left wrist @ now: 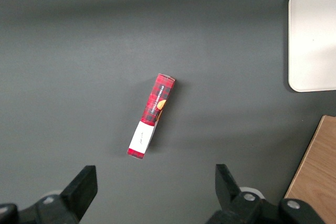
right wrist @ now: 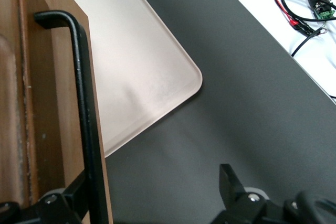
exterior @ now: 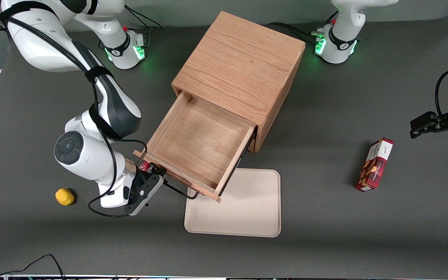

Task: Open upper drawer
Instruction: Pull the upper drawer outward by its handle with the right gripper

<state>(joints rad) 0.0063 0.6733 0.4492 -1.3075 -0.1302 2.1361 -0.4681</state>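
Note:
The upper drawer of the light-oak cube cabinet stands pulled far out toward the front camera, its inside bare wood. Its thin black bar handle runs along the drawer front. My right gripper is at the end of the handle toward the working arm's side. In the right wrist view the gripper is open wide. The handle stands between the fingers, close against one finger and apart from the other. The drawer's front panel is beside it. The lower drawer is hidden under the upper one.
A beige tray lies on the table partly under the open drawer's front; it also shows in the right wrist view. A yellow object lies near the working arm. A red box lies toward the parked arm's end.

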